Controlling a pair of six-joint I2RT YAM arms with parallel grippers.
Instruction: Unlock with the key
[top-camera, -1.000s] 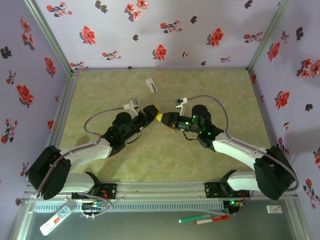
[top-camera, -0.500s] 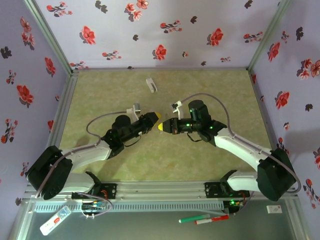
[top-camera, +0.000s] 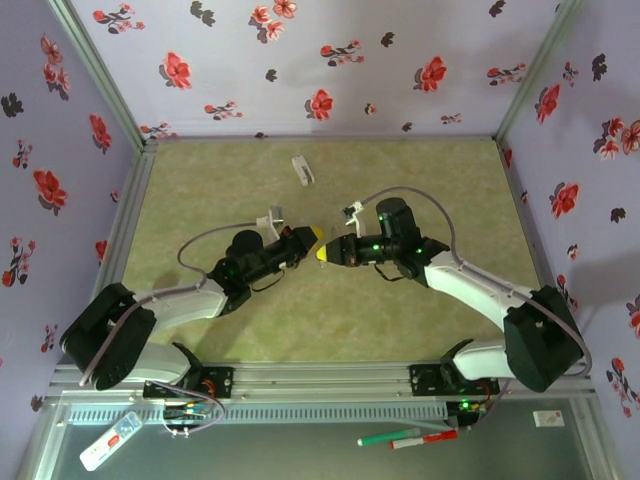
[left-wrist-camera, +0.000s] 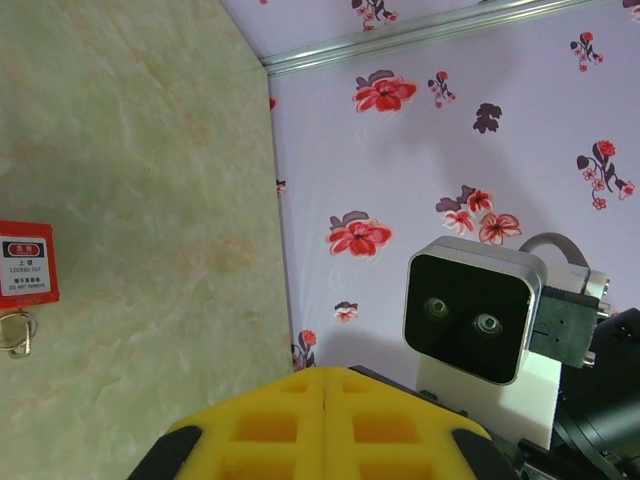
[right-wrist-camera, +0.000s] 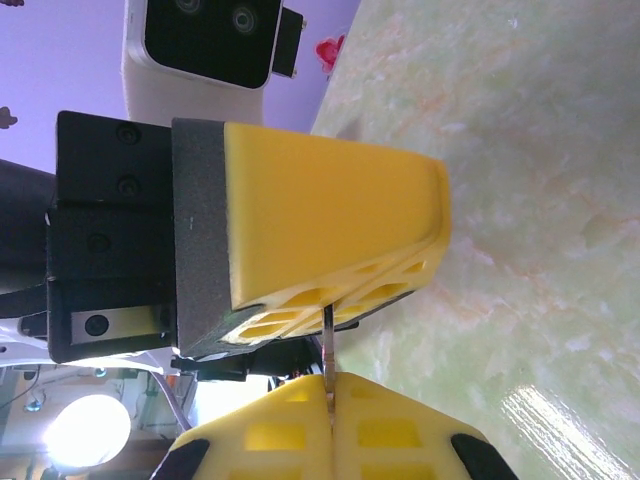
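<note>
At the table's centre my two grippers meet tip to tip, the left gripper (top-camera: 314, 236) just above the right gripper (top-camera: 322, 254). In the right wrist view my right gripper (right-wrist-camera: 328, 385) is shut on the key (right-wrist-camera: 327, 340), a thin metal blade standing up out of its yellow pads. The blade's upper end runs into the seam between the left gripper's yellow fingers (right-wrist-camera: 330, 220). My left gripper (left-wrist-camera: 327, 378) is shut, and the key is hidden behind its pads in its own view. A red padlock (left-wrist-camera: 25, 262) with a white label and a metal ring (left-wrist-camera: 14, 332) lies on the green table.
A small white object (top-camera: 302, 168) lies near the table's back edge. Floral walls close in the table on three sides. Two pens (top-camera: 405, 437) lie on the rail in front of the arm bases. The right wrist camera (left-wrist-camera: 470, 310) faces my left gripper closely.
The left gripper has gone from open to shut beside the key. Both grippers have shifted slightly toward the near side, and the right arm's elbow has swung up.
</note>
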